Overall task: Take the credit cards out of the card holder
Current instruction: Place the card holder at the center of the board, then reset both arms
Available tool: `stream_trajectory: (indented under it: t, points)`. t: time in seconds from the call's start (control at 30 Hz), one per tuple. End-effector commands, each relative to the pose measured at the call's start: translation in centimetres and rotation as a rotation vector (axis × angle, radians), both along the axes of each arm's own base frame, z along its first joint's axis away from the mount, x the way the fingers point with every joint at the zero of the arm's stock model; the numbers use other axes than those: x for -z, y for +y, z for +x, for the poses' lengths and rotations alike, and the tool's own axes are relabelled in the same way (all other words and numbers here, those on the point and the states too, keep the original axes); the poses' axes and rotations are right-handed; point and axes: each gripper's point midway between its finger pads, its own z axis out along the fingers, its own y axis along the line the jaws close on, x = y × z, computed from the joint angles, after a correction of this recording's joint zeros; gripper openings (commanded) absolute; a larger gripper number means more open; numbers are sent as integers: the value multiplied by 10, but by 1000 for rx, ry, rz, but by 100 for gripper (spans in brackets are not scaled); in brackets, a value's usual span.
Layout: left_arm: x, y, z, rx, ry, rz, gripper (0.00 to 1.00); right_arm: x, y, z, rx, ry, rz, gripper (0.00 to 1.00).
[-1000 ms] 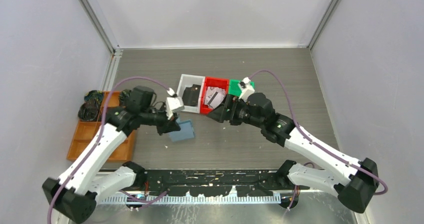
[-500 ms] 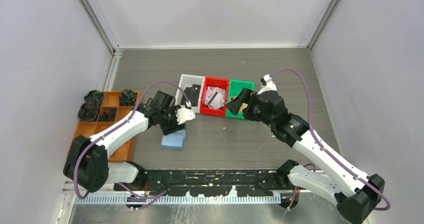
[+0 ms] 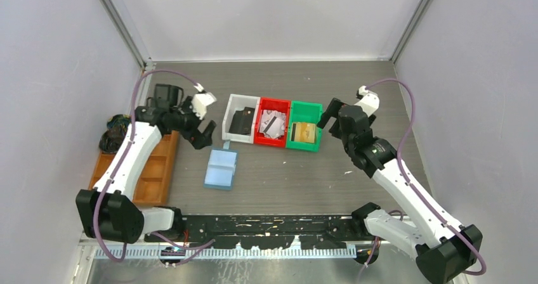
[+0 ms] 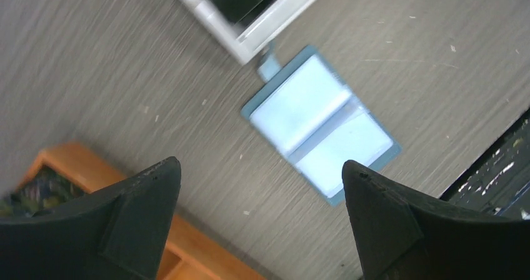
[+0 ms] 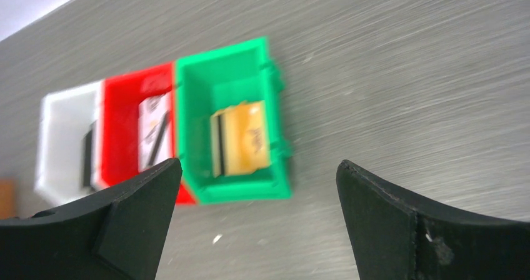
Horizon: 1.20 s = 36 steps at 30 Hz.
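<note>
The blue card holder (image 3: 221, 168) lies open and flat on the table, its pale inside (image 4: 322, 127) facing up and its tab toward the white bin. A black card (image 3: 242, 120) lies in the white bin, a silvery patterned card (image 3: 272, 123) in the red bin and a gold card (image 3: 304, 132) (image 5: 244, 137) in the green bin. My left gripper (image 3: 203, 134) (image 4: 259, 162) hangs open, up and to the left of the holder, holding nothing. My right gripper (image 3: 330, 120) (image 5: 257, 162) is open and empty to the right of the green bin.
The white bin (image 3: 233, 100), red bin (image 3: 273, 101) and green bin (image 3: 307, 105) stand side by side mid-table. An orange-brown compartment tray (image 3: 149, 182) with dark bundles (image 3: 114, 135) sits at the left edge. A black rail (image 3: 266, 224) runs along the near edge.
My left gripper opened, let go of the card holder and moved back toward the far left. My right gripper drew away to the right from the green bin, uncovering the gold card.
</note>
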Motion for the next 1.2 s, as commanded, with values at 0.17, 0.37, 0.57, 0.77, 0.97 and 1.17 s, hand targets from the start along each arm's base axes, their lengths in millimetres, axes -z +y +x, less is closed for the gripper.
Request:
stream_trajectory:
  t: [0.17,0.37,0.57,0.77,0.97,1.17]
  points:
    - [32,88,36,-518,4,-146,100,5,-129,16,524,-202,-217,99]
    - [62,121,76,-698,-196,-133,100,48,-184,16,736,-117,-281,99]
    - [71,134,101,-824,-243,-193,100,76,-207,23,830,-159,-354,99]
    - [88,136,95,-853,-381,-256,100,104,-207,38,742,-187,-403,100]
    - [81,141,102,-924,-454,-326,100,119,-201,50,697,-238,-395,99]
    - [79,133,111,-943,-486,-436,100,120,-190,54,608,-266,-378,99]
